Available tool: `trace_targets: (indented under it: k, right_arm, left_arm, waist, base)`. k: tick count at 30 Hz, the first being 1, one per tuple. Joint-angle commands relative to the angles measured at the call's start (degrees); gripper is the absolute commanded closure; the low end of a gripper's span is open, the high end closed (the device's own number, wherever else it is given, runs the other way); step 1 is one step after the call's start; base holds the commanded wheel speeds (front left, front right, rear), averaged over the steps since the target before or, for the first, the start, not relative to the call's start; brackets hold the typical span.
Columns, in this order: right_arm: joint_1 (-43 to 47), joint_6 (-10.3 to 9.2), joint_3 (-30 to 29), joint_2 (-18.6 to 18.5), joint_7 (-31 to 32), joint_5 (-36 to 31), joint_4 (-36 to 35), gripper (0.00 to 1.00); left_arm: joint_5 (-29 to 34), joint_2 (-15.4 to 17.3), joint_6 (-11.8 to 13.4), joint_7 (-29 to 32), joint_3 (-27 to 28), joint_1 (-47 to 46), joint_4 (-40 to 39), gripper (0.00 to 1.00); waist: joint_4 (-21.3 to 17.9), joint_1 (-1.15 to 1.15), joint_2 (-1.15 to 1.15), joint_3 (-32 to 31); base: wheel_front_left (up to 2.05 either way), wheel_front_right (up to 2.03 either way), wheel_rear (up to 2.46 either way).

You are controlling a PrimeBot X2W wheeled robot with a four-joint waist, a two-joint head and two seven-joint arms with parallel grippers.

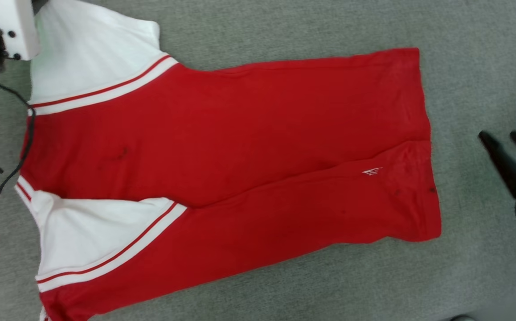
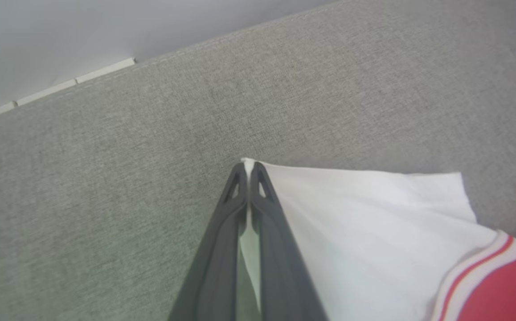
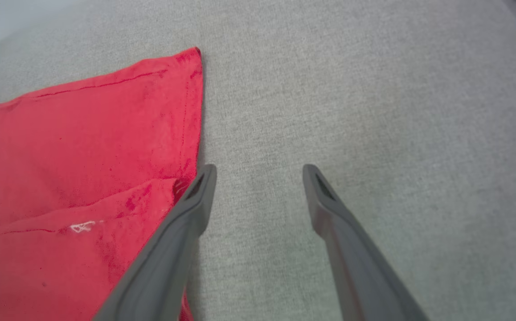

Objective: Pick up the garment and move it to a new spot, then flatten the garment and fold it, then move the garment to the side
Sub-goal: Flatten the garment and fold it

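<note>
The garment [image 1: 240, 156] is lying on the grey worktop [image 1: 485, 67] with one side folded over. We are pinching the tip of its white sleeve [image 2: 365, 223] between our left fingers [image 2: 269, 223]. Our right fingers [image 3: 331, 223] are standing spread apart just beside its red hem.

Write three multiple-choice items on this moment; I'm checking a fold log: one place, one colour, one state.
1. The right gripper is: A over a sleeve; B beside the garment's red hem, over the grey surface; C at the collar.
2. The sleeve by the left gripper is: A white; B black; C blue.
3. The left gripper is: A wide open; B shut on nothing; C shut on the sleeve's edge.
Answers: B, open over bare grey, hem alongside; A, plain white cloth; C, white fabric pinched in its closed tips.
</note>
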Motion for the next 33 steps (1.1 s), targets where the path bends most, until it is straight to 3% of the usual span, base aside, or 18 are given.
trace_targets:
  k: [1,7,13,23,33]
  right_arm:
    - [-1.5,-0.04,-0.5,-0.5,0.2,0.5,-0.2,0.0]
    - [-6.6,-0.05,-3.1,-1.3,2.0,1.9,2.2,0.0]
    - [-12.7,-0.05,-2.9,-2.8,3.7,1.0,9.1,0.0]
    - [-23.9,-0.05,2.9,-2.8,5.2,-0.9,22.4,0.0]
    - [-28.5,-0.04,9.0,-3.4,5.3,-4.0,33.2,0.0]
  left_arm:
    - [0.0,-0.3,-0.3,-0.9,-0.1,-0.8,-0.2,1.0]
    - [1.0,-1.4,-0.8,-4.9,-3.5,-0.8,-2.1,1.0]
    - [-1.4,-1.5,-0.9,-6.4,-5.8,-0.3,-5.0,1.0]
    - [-3.4,-1.9,-0.9,-7.7,-8.2,-1.1,-7.0,1.0]
    - [-4.2,-2.1,-0.9,-8.1,-9.6,-2.1,-7.9,1.0]
  waist:
    - [0.9,-0.01,0.0,-0.6]
    - [3.8,-0.01,0.0,-1.9]
    - [6.0,-0.01,0.0,-2.5]
    - [8.3,-0.01,0.0,-2.1]
    - [9.9,-0.01,0.0,-1.4]
  base:
    - [0.0,0.0,0.0]
    - [0.0,0.0,0.0]
    - [0.0,0.0,0.0]
    - [0.0,0.0,0.0]
    - [0.0,0.0,0.0]
